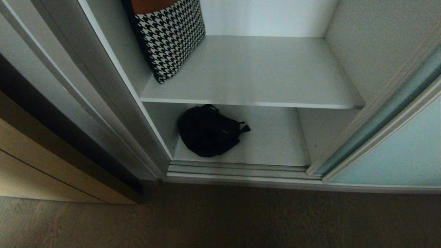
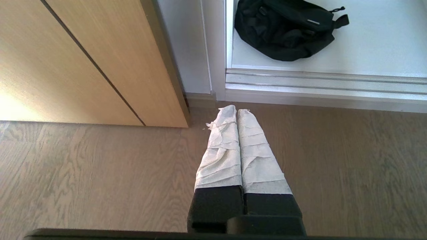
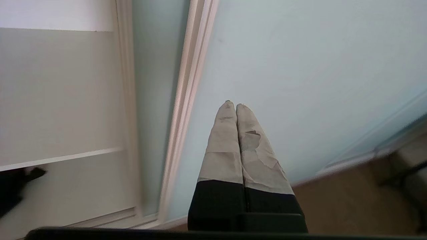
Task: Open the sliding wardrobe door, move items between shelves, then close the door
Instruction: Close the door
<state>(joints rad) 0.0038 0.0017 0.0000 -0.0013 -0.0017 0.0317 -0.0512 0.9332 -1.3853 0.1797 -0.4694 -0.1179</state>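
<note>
Nearest the robot, over the brown wood-grain floor [image 2: 100,180], the left gripper [image 2: 237,111] hangs parked with its tape-wrapped fingers [image 2: 222,150] pressed together on nothing, and the right gripper [image 3: 232,106] faces the sliding wardrobe door of frosted pale blue-green glass in a thin silver frame [image 1: 399,151], fingers likewise closed and empty. That door stands slid to the right, leaving the wardrobe open. It looks rigid and heavy enough to need a steady sideways push; its smooth glass offers little purchase, so the upright frame edge [image 3: 183,100] seems the best place to press. Beyond the ridged silver floor track [image 1: 237,170], one floppy black fabric backpack [image 1: 206,131] lies on the lower of two white-grey shelves [image 1: 275,144]; soft and probably light, it should lift by its top loop or bunched cloth. Farther back, on the upper shelf [image 1: 262,72], leans one black-and-white houndstooth bag [image 1: 172,38].
</note>
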